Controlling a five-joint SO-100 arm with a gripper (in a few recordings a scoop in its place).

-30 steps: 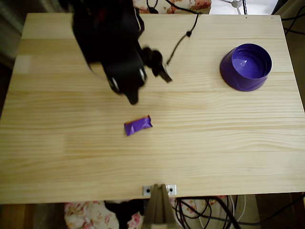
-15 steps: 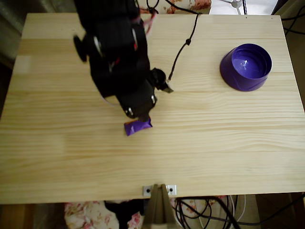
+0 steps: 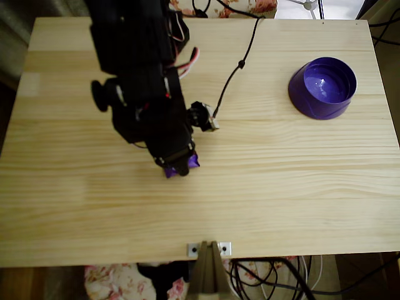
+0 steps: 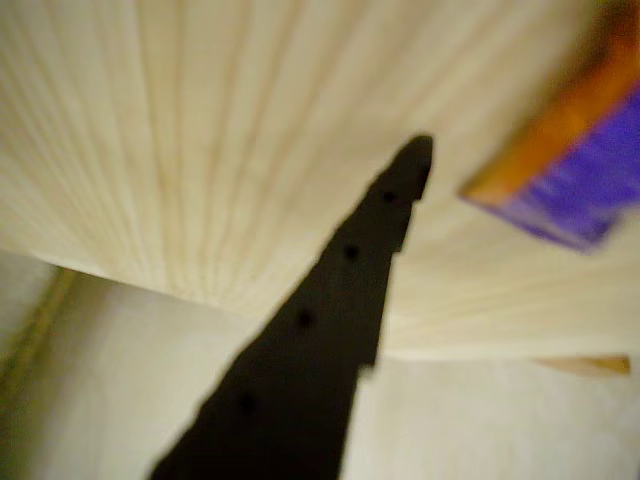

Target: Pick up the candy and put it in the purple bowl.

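One candy (image 3: 192,162) half-hidden under pincer (image 3: 177,166), pincer's grip unclear, purple bowl (image 3: 322,88) well apart

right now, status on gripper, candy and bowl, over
Gripper down over the candy, jaw state unclear. Candy on the table, mostly hidden under the arm; wrist view shows it beside one finger. Purple bowl far right, path between clear.
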